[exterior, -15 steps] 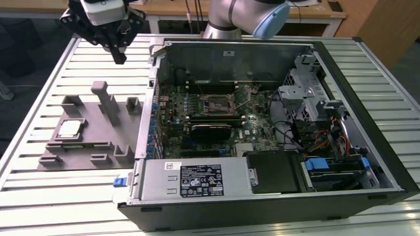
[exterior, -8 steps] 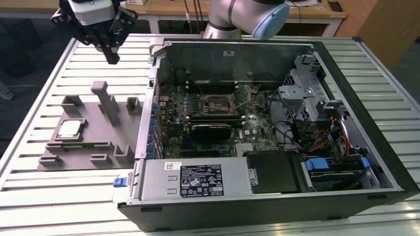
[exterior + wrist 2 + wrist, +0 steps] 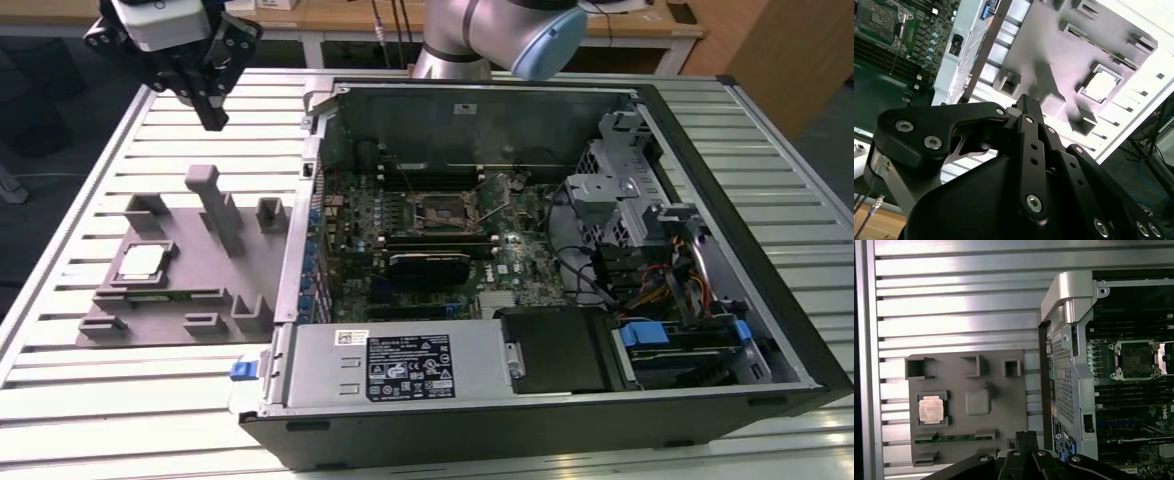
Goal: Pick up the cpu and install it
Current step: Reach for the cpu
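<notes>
A: Where's the cpu [image 3: 142, 262]?

B: It sits flat in a square pocket of the grey fixture [image 3: 154, 320]. The fixture lies on the slatted tabletop [image 3: 120, 400], near the edge on the exterior view's left.

A: Gripper?

B: The gripper [image 3: 212, 118] hangs above the tabletop's far corner on the exterior view's left. It's higher than the cpu and well apart from it, no contact. Fingers are together with nothing between them.

A: What's around the chip?

B: A tall post [image 3: 207, 200] rises from the fixture just beside the pocket, on the side toward the case. Low blocks [image 3: 274, 214] stand along the fixture's edges. A green strip [image 3: 954, 438] lies in a slot next to the cpu. The open computer case [image 3: 316, 140] takes up the rest of the tabletop, its side wall just beside the fixture. Inside are the motherboard [image 3: 360, 225] with the socket [image 3: 447, 212] mid-board, and the power supply [image 3: 394, 365] along the near wall.

A: Anything in the way?

B: Between cpu and socket stand the post, then the case's side wall. The cpu's top face is uncovered.

A: Orientation?

B: Metal plate up, pale rim showing around it. It's square, so no long axis. Its edges run parallel to the fixture's edges and the tabletop slats. I can't tell where the corner mark is.
</notes>
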Robot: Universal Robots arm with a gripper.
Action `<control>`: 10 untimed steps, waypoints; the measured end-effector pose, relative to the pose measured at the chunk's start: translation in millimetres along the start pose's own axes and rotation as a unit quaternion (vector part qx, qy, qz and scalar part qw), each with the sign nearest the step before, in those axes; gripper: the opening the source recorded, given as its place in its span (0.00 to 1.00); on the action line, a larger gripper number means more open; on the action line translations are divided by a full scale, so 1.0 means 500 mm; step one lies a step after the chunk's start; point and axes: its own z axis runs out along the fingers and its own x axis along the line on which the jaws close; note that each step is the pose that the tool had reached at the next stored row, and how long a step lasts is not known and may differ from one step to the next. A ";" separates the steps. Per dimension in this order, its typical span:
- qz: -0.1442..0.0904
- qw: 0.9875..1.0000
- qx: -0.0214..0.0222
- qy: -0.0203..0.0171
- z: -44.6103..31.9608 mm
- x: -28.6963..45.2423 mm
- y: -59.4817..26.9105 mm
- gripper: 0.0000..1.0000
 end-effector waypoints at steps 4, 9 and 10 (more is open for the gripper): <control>0.000 1.000 0.000 0.000 0.000 0.014 -0.001 0.11; 0.000 1.000 0.000 0.000 -0.001 0.031 -0.002 0.11; 0.000 1.000 0.000 0.000 -0.001 0.034 -0.003 0.11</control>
